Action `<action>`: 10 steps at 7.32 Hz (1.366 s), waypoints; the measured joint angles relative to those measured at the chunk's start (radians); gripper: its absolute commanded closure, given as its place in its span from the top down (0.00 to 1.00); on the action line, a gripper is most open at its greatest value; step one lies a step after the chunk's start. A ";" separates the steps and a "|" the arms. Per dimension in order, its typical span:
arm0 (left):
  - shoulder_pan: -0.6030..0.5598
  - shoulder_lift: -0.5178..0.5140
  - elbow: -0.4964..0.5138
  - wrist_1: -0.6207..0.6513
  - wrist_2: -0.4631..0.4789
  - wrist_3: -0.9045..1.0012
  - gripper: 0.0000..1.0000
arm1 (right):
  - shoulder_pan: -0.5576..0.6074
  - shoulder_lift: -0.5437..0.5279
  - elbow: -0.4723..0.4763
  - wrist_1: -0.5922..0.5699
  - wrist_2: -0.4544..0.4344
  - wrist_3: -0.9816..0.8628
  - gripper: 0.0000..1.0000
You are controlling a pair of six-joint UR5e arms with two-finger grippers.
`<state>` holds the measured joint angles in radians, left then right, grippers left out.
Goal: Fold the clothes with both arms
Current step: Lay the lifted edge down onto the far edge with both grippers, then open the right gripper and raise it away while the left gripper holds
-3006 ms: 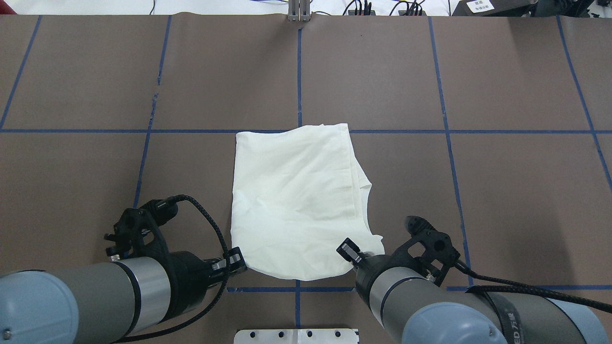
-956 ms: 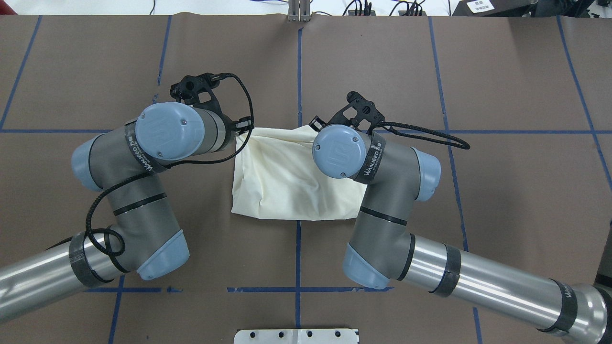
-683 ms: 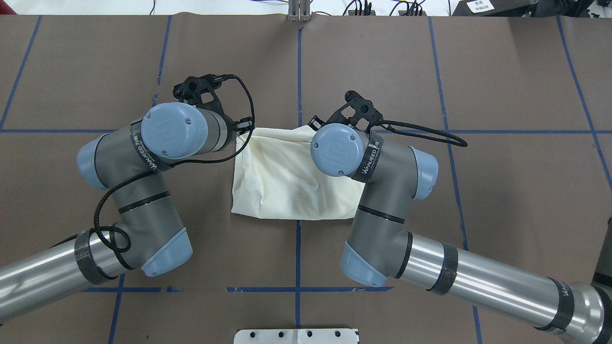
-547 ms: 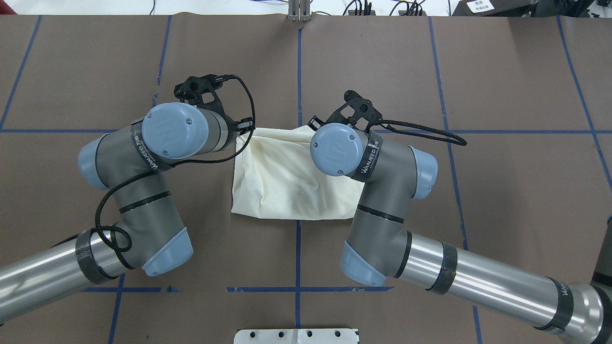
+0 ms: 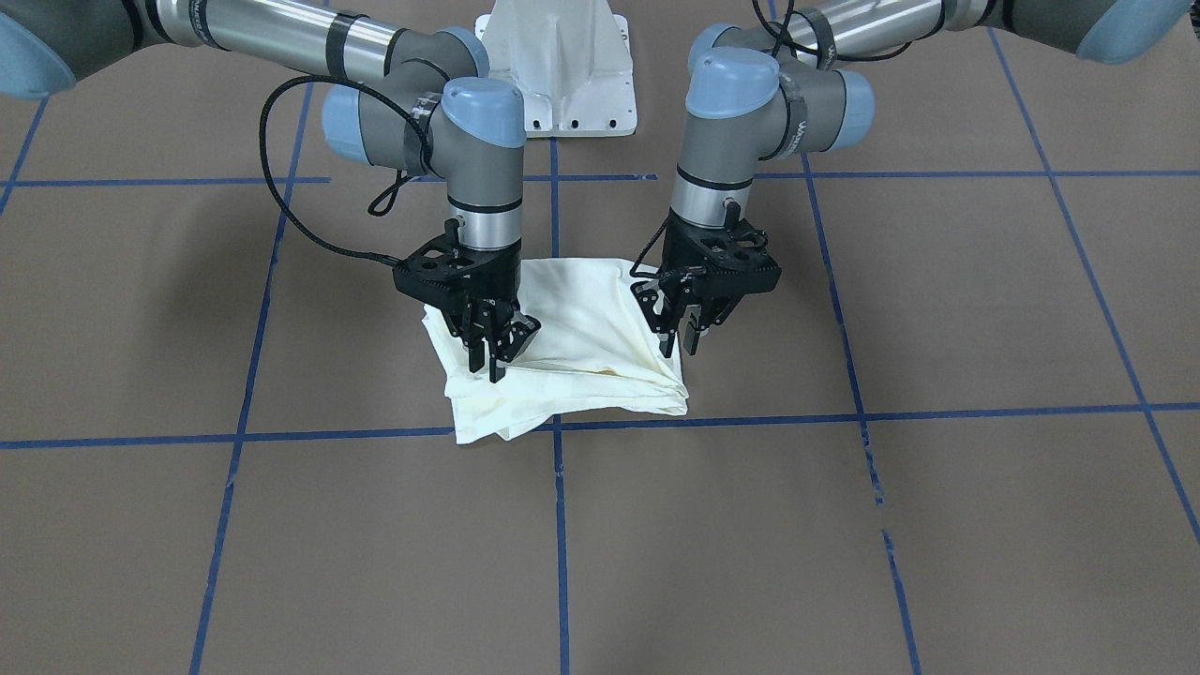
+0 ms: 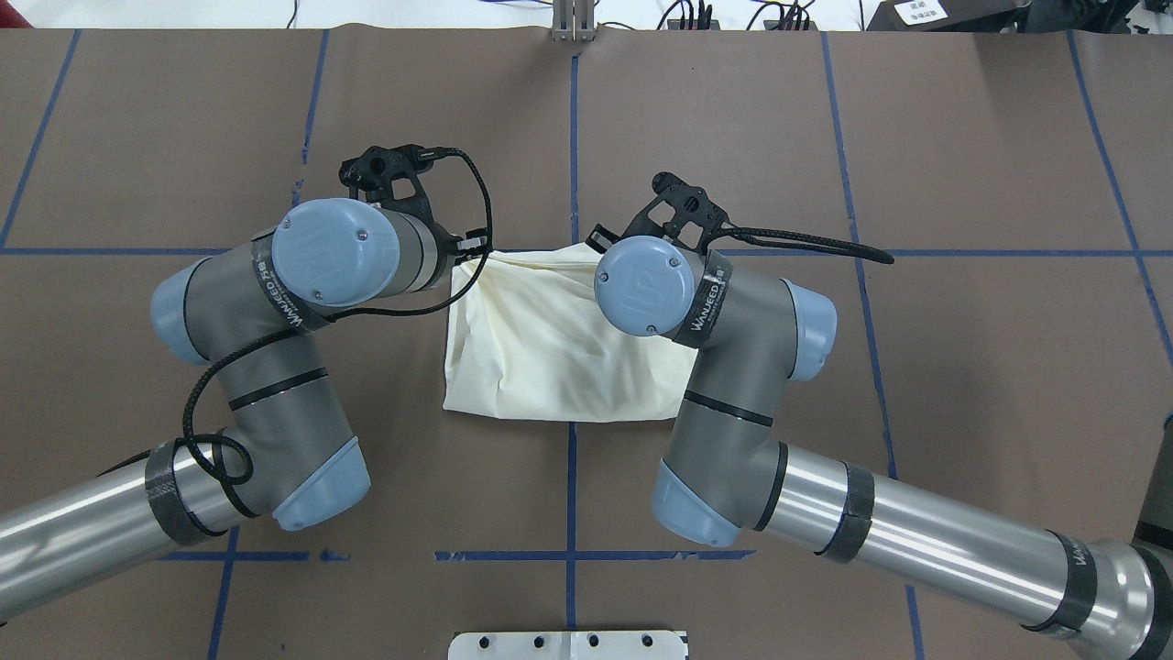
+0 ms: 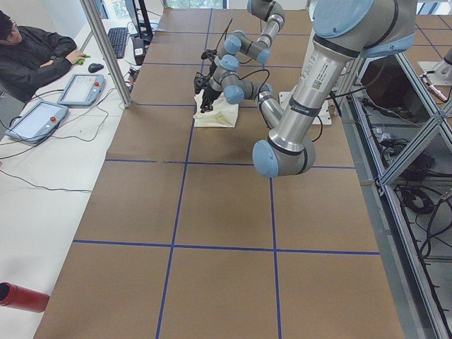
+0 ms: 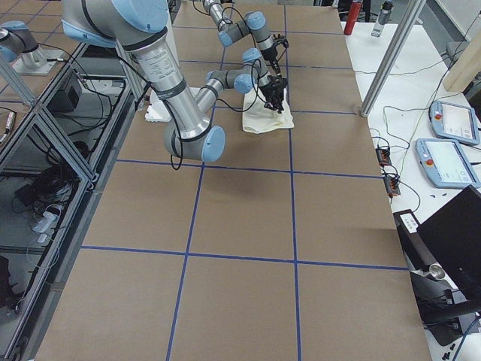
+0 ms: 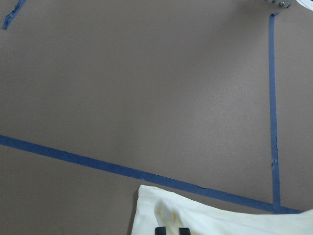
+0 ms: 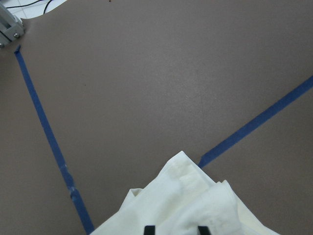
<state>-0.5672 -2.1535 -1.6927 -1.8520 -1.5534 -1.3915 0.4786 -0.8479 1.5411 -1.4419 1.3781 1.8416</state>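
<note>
Cream shirt (image 5: 581, 319) lies folded mid-worktop (image 5: 844, 525). Along its far edge we find the left claw (image 5: 682, 349) narrowly parted and the right claw (image 5: 487, 361) parted wider. Tips hover above slack cloth, and neither holds anything.

A black band (image 6: 275, 286) on the left arm (image 6: 266, 385) and another on the right arm (image 6: 733, 385) read "WANJEED".

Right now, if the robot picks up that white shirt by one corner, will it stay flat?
Probably not. The shirt looks soft and floppy: it lies creased in loose layers, so it would likely droop and unfold. It seems light too, being thin cloth.
</note>
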 measured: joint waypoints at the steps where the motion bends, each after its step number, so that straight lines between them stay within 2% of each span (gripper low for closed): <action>1: -0.011 0.004 -0.022 0.000 -0.034 0.055 1.00 | 0.003 -0.003 0.014 0.033 0.033 -0.046 1.00; 3: -0.046 0.034 -0.076 0.002 -0.114 0.151 1.00 | -0.012 -0.012 0.028 0.089 0.078 -0.138 1.00; 5: -0.056 0.047 -0.094 0.002 -0.134 0.174 1.00 | -0.048 -0.011 0.005 0.096 0.064 -0.227 1.00; 7: -0.057 0.052 -0.102 0.001 -0.137 0.175 1.00 | -0.044 0.002 -0.060 0.095 0.048 -0.314 1.00; 10: -0.057 0.059 -0.116 0.002 -0.137 0.169 1.00 | 0.033 0.027 -0.181 0.091 0.048 -0.380 1.00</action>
<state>-0.6243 -2.0941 -1.8089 -1.8500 -1.6900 -1.2221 0.5113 -0.8204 1.3596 -1.3507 1.4262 1.4613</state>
